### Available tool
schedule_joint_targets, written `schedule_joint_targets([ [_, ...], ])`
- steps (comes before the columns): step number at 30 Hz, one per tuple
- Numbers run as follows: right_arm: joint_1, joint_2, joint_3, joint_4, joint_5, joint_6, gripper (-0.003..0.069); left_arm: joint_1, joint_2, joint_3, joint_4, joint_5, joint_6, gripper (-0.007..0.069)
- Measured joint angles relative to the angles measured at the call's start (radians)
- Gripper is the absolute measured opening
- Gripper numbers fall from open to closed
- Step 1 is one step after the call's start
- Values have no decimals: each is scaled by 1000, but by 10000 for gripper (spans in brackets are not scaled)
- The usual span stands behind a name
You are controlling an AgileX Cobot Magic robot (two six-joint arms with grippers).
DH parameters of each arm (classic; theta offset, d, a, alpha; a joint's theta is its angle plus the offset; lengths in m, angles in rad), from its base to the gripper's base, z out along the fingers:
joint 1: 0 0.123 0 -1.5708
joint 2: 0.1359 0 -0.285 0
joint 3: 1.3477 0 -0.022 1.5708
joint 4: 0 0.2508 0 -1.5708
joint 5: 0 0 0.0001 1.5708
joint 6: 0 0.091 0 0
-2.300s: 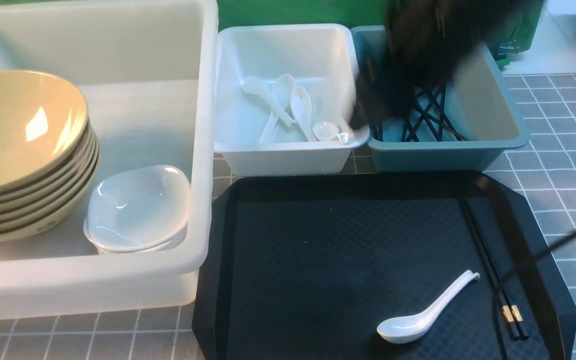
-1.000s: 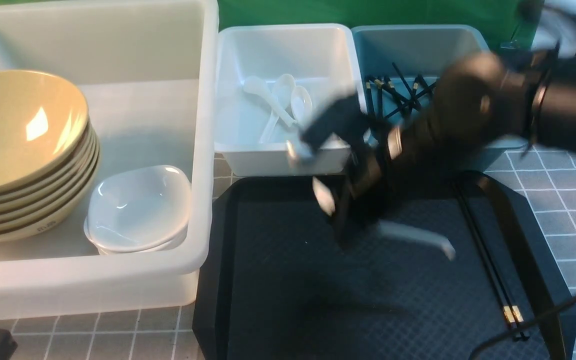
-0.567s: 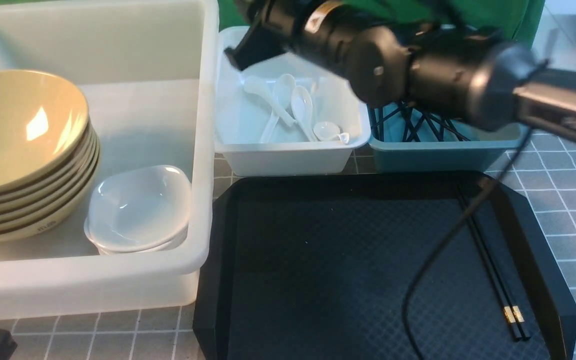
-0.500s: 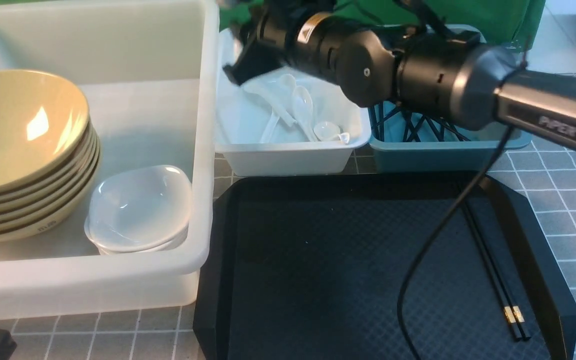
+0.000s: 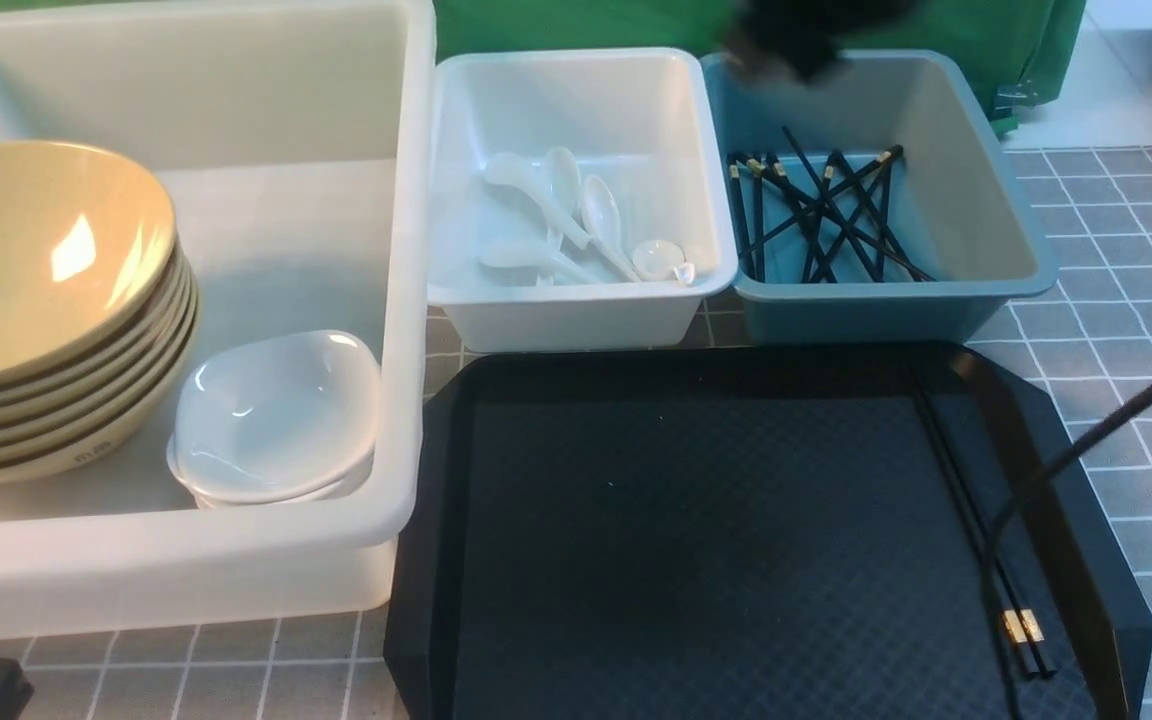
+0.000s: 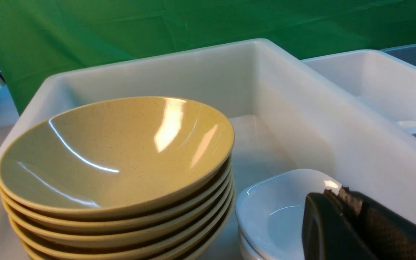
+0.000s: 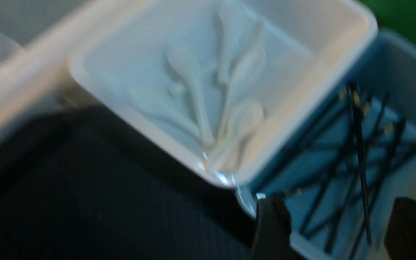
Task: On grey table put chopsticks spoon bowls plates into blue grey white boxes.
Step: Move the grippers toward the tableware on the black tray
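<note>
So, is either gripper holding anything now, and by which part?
Nothing is held. The right gripper stands open and empty; the left gripper is shut with nothing between its jaws.

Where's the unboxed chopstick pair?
Front view: chopstick pair lies along the right side of the black tray, gold ends nearest the camera, in front of the blue box.

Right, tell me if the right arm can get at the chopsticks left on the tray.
Probably yes. The chopsticks lie uncovered along the black tray's right side, and the right end effector is open. Only a dangling cable crosses over them.
</note>
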Motion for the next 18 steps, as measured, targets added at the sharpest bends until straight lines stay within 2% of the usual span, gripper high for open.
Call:
schedule_joint_targets([
  [3,-68,6,256,-16,-29,63,437,0,0,0,-1,0,-11,-8],
  [9,-102,7,586,-13,-170,172,437,0,0,0,-4,-3,-18,-8],
  [12,-107,5,667,-11,-209,198,437,0,0,0,-4,-4,-18,-8],
  [18,-130,0,695,-7,-252,213,437,0,0,0,-4,-6,-19,-8],
])
